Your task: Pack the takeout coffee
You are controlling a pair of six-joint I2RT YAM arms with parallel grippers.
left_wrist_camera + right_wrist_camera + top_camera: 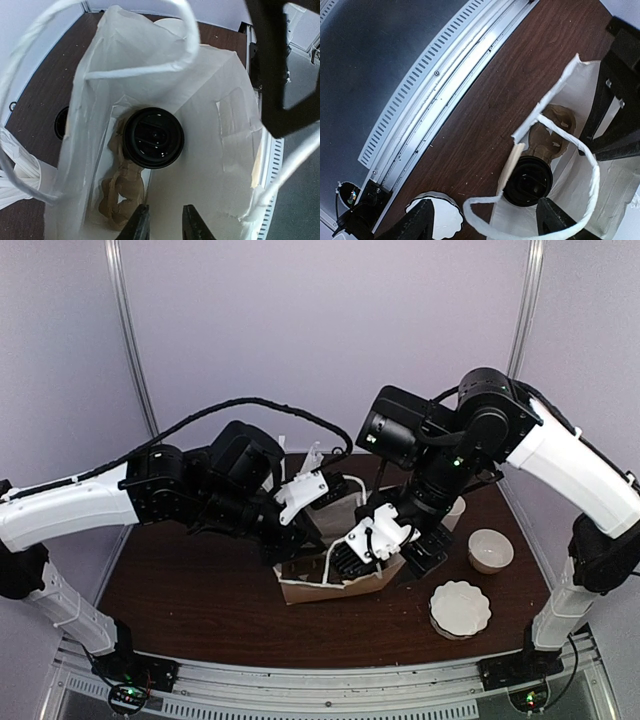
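Takeout coffee [153, 137]: sitting upright in bag [210, 115], dead ahead of left gripper [167, 225]
Left jaws: hanging barely parted, empty
Right gripper [487, 222]: gaping wide, empty

Nothing readable in any view tbh; the takeout coffee [153, 137] only shows its black lid top; no lettering legible.

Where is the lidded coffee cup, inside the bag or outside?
Inside. The left wrist view looks down into the open white paper bag and shows the lidded coffee cup standing at its bottom, beside a brown cardboard insert.
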